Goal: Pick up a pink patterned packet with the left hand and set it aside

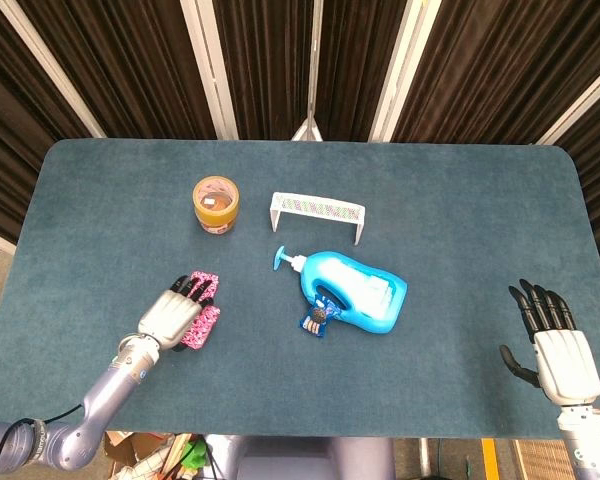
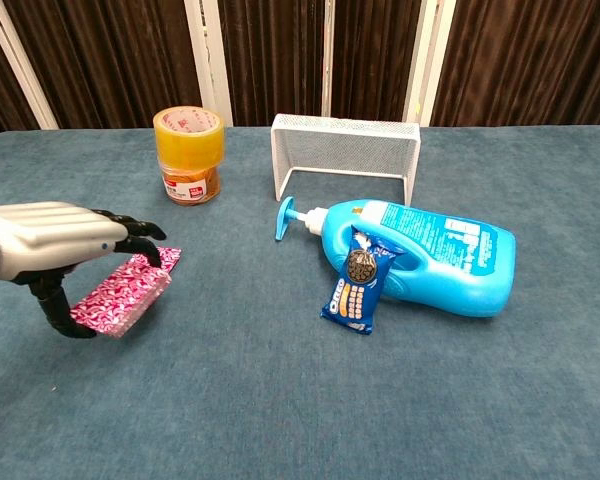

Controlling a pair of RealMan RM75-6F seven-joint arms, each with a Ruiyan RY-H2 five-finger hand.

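The pink patterned packet (image 1: 208,318) (image 2: 126,292) lies at the table's front left, tilted, with one end raised off the cloth. My left hand (image 1: 175,315) (image 2: 55,240) covers part of it from above. The fingers curl over its top and far edge, and the thumb presses in from below at its near end, so the hand grips it. In the head view part of the packet is hidden under the hand. My right hand (image 1: 555,345) hovers at the front right with its fingers spread, holding nothing; the chest view does not show it.
An orange jar with a tape roll on top (image 1: 217,203) (image 2: 189,155) stands behind the packet. A white wire rack (image 1: 317,213) (image 2: 346,150) sits mid-table. A blue pump bottle (image 1: 355,290) (image 2: 420,255) lies on its side with an Oreo packet (image 1: 315,320) (image 2: 355,285) leaning on it.
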